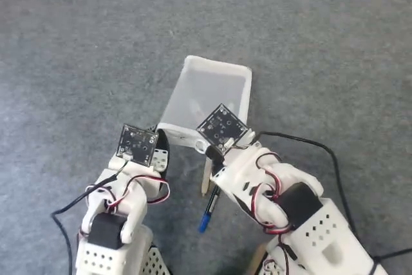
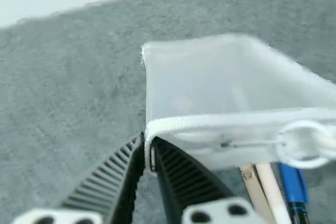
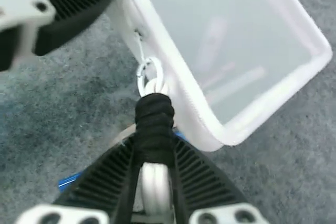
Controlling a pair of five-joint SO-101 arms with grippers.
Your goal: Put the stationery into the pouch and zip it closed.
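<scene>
Grey table cover [image 1: 64, 62] fills the high view.

Lower left of the high view: left arm [image 1: 122, 204], base at the bottom edge, wrist angled up toward centre. In the left wrist view the left gripper [image 2: 148, 148] has its two black ribbed jaws pressed together on the corner of the pouch's zipper edge. The white zipper tape is pinched between the tips.

Centre, slightly above the middle: the pouch [image 1: 209, 91], white and translucent. It is held up off the cover, with its zipper edge nearest the arms and its far end tilted toward the upper right. Faint pale streaks show through its wall in the right wrist view; I cannot tell what they are. I cannot tell whether the zipper is open or closed.

Below the pouch, between the two arms: a wooden stick [image 1: 206, 175] and a blue pen [image 1: 207, 214]. Both lie on the cover outside the pouch, side by side, with the pen reaching a little nearer the bottom of the frame.

A metal ring [image 2: 299, 162] hangs from the zipper slider on the pouch's near edge. A pull cord [image 3: 155, 116] with a black knot is tied to the ring.

Lower right: right arm [image 1: 290, 204], wrist reaching up-left to the pouch's near edge. The right gripper [image 3: 154, 142] is clamped on the pull cord, just behind the knot.

A black cable [image 1: 322, 149] loops over the cover to the right of that arm.
</scene>
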